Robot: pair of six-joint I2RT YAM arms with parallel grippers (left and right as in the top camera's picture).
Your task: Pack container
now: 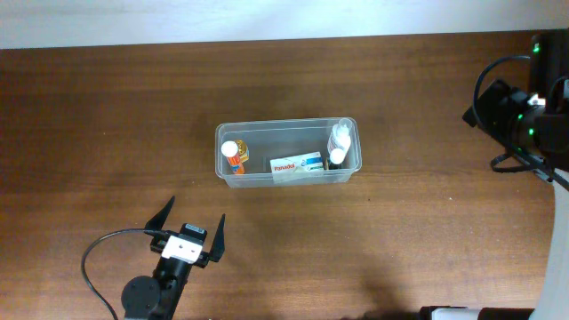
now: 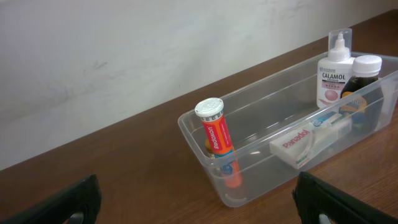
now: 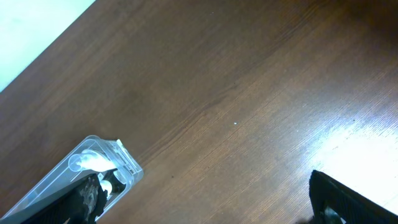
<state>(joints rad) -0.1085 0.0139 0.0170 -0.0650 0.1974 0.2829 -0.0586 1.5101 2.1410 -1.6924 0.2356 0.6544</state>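
Note:
The clear plastic container (image 1: 284, 125) stands mid-table. Inside it an orange tube (image 1: 234, 156) stands at the left end, a Panadol box (image 1: 298, 165) leans on the near wall, and a white Calamol bottle (image 1: 340, 136) and a dark bottle with a white cap (image 1: 337, 159) stand at the right end. My left gripper (image 1: 191, 225) is open near the front edge, well short of the container (image 2: 186, 127), with nothing between its fingers (image 2: 71, 200). My right gripper (image 3: 205, 208) is open too, far off to the right, and only the container's end (image 3: 127, 169) shows past one finger.
The right arm (image 1: 524, 116) with its cables fills the far right edge. The left arm's base and a looping cable (image 1: 93, 267) sit at the front left. A pale wall (image 2: 124, 56) runs behind the table's back edge.

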